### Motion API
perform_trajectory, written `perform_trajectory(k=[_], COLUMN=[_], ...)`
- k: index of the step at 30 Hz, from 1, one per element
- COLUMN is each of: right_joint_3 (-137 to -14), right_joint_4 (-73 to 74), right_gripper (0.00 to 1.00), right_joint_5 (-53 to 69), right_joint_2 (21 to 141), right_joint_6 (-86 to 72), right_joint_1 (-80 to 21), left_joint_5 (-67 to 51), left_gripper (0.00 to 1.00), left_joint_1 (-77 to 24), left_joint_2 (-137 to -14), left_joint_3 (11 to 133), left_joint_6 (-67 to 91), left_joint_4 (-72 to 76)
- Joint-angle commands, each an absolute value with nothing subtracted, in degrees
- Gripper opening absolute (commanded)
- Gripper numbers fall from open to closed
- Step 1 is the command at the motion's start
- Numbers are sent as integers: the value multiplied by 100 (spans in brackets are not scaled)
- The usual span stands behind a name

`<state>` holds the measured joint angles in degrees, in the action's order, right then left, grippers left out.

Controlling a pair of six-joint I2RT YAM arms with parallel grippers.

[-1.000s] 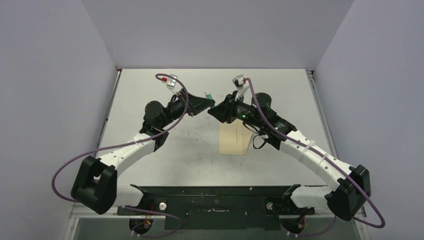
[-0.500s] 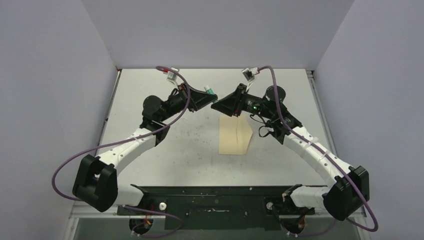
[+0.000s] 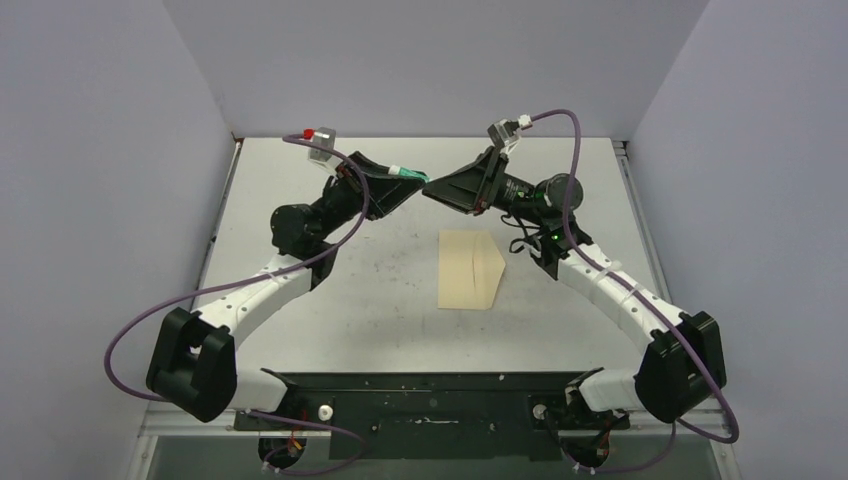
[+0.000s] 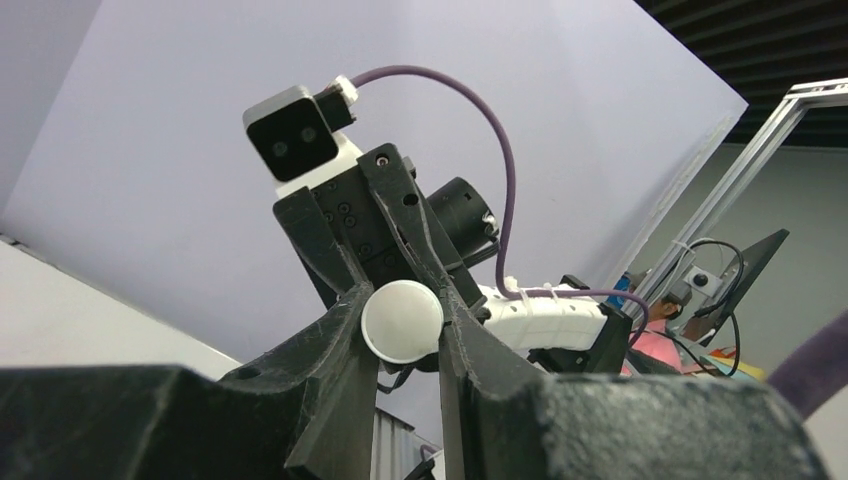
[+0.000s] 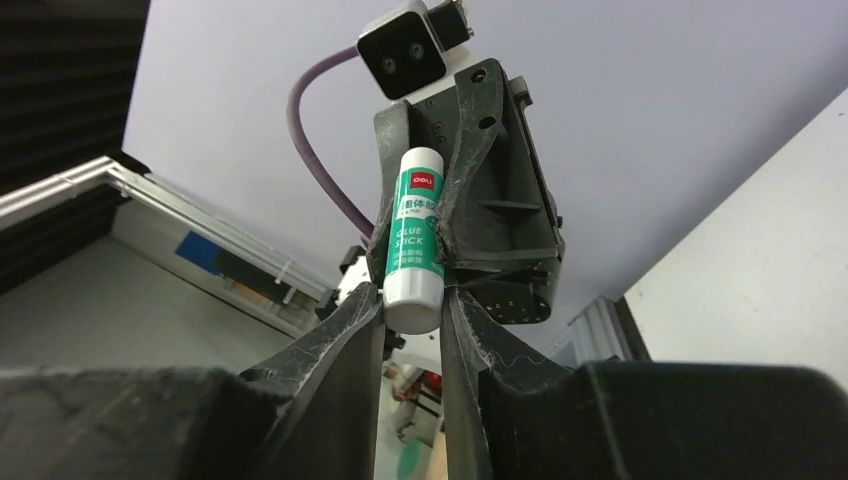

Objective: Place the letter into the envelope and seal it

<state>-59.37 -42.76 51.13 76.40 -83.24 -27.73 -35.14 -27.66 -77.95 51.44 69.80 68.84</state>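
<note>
Your left gripper (image 4: 402,335) and right gripper (image 5: 413,310) meet tip to tip, raised in the upper middle of the top view. A green-and-white glue stick (image 5: 415,235) sits between them.

In the left wrist view, your left fingers (image 4: 330,350) are closed to a narrow gap and press on both sides of the stick's round white end. In the right wrist view, your right fingers (image 5: 345,335) are just as narrow and pinch the stick's lower white end. The printed body runs up between the other gripper's fingers. Both grips look firm, though I can't be sure which one carries the weight.

The envelope (image 3: 468,270) lies flat on the table (image 3: 330,290), just right of centre in the top view. It is lower in the frame than both sets of fingertips, well apart from them, and nothing touches it. Its right edge comes to a point. From this height you can't tell whether the flap is folded down, or whether the letter is inside.
</note>
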Motion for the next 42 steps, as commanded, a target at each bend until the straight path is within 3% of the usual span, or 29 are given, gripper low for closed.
perform_trajectory(k=[1,3,4,7,8,9,11,17,22,25,31,37,42], right_joint_3=[-6089,-6238,-6306,-6495,-6503,-6506,-6455,-6642,-7347,-7207,-6674,-6682,-7038], right_joint_4=[-5190,-4569,-4193,-2795,-2447,-2210,-2090,-1771,-816,-1051,-1725,-1626,-1146], right_gripper=[5,5,11,68,81,89,93,92,85,81,67,65,30], right_joint_5=[4201,4195,4173,3911,3746,3568,3395,3475,3097,2811,2711,2601,2699], right_joint_2=[7522,7486,7451,7220,7105,6993,6812,6567,6789,6718,6495,6514,6748], right_joint_6=[-9090,-8565,-8248,-6842,-6406,-6025,-5333,-3201,-1057,75,857,1233,1170], right_joint_1=[-2793,-2910,-2937,-2944,-2938,-2936,-2920,-3063,-3780,-4230,-4351,-4352,-4354], left_joint_5=[-3162,-3078,-3040,-2943,-2905,-2831,-2684,-2669,-2870,-2949,-3037,-3185,-3362], left_gripper=[0,0,0,0,0,0,0,0,0,0,0,0,0], left_joint_1=[-2602,-2602,-2602,-2602,-2602,-2602,-2602,-2610,-2610,-2610,-2610,-2602,-2602], left_joint_2=[-7697,-7648,-7620,-7481,-7431,-7372,-7271,-7098,-7044,-7005,-6931,-6924,-7016], left_joint_3=[5374,5378,5377,5349,5317,5273,5199,5148,5229,5206,5193,5233,5301], left_joint_6=[6963,6945,6925,6817,6790,6782,6853,7133,7212,7234,7250,7277,7339], left_joint_4=[7555,7487,7389,7073,6954,6837,6638,6138,5758,5670,5525,5412,5496])
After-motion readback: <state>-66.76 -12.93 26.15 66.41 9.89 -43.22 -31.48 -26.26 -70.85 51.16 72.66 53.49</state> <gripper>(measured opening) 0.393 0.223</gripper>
